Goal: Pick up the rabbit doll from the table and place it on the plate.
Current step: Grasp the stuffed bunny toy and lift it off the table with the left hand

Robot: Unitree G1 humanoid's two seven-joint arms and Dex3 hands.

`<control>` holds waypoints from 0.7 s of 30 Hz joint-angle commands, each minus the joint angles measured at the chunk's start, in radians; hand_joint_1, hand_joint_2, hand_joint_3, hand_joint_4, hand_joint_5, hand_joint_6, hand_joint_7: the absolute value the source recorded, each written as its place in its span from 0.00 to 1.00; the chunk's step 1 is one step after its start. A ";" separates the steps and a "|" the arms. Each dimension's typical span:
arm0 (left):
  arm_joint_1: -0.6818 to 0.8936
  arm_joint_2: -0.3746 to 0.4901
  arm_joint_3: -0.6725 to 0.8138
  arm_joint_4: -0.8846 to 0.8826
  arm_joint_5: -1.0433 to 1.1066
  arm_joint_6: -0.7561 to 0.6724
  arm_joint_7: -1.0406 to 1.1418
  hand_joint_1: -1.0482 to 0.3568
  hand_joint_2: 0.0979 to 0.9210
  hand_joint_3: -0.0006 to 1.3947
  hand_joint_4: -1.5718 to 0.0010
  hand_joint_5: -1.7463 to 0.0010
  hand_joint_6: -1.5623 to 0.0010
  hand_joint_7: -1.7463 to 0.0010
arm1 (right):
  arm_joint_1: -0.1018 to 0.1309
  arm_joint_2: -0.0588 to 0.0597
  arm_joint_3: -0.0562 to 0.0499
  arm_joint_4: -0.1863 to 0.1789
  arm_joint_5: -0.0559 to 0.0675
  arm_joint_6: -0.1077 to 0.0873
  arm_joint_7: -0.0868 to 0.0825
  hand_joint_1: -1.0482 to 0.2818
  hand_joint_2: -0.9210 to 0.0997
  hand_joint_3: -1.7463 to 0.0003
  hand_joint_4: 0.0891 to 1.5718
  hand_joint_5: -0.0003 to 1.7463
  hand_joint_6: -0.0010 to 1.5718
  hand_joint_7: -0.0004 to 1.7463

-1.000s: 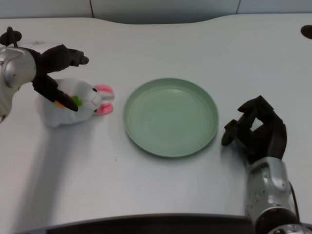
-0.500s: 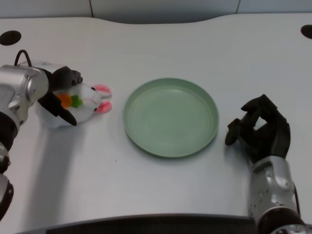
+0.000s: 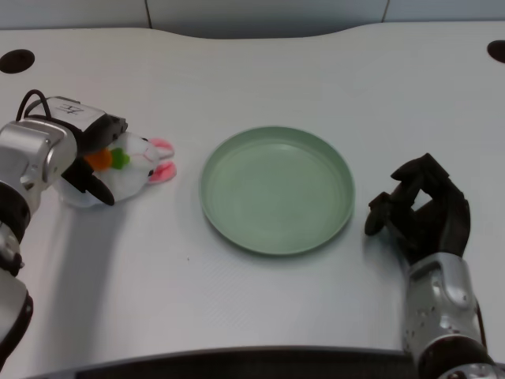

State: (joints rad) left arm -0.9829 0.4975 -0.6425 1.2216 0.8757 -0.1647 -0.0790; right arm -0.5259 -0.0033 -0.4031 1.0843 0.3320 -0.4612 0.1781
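Observation:
The rabbit doll is white with pink ears and an orange and green carrot on its front. It lies on the table at the left, ears pointing toward the green plate. My left hand reaches around the doll's body from the left, with fingers above and below it, and covers much of it. The doll still touches the table. A small gap separates its ears from the plate's rim. Nothing lies in the plate.
My right hand rests curled on the table just right of the plate. Dark round holes sit in the tabletop at the far left and far right. The table's dark front edge runs along the bottom.
My left hand came down from above the doll and is still open around its body. The doll has shifted slightly left. Plate and right hand are unmoved.

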 commanded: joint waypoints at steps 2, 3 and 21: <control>0.015 -0.013 -0.003 0.019 -0.008 -0.019 0.046 0.08 1.00 0.00 0.93 0.79 0.84 0.99 | 0.014 0.004 0.000 -0.002 0.003 0.010 0.002 0.00 0.63 0.11 0.99 0.83 0.69 1.00; 0.016 -0.015 -0.003 0.021 -0.008 -0.021 0.055 0.08 1.00 0.00 0.92 0.79 0.83 0.99 | 0.014 0.004 0.000 -0.001 0.003 0.009 0.002 0.00 0.63 0.11 0.99 0.83 0.69 1.00; 0.028 -0.045 0.059 0.052 -0.101 -0.001 0.068 0.42 0.83 0.00 0.31 0.68 0.26 0.88 | 0.020 0.003 0.002 -0.014 0.013 0.012 0.009 0.00 0.61 0.13 0.98 0.83 0.69 1.00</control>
State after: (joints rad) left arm -0.9646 0.4509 -0.5763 1.2621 0.7741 -0.1621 0.0060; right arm -0.5174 -0.0028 -0.4022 1.0775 0.3457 -0.4607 0.1787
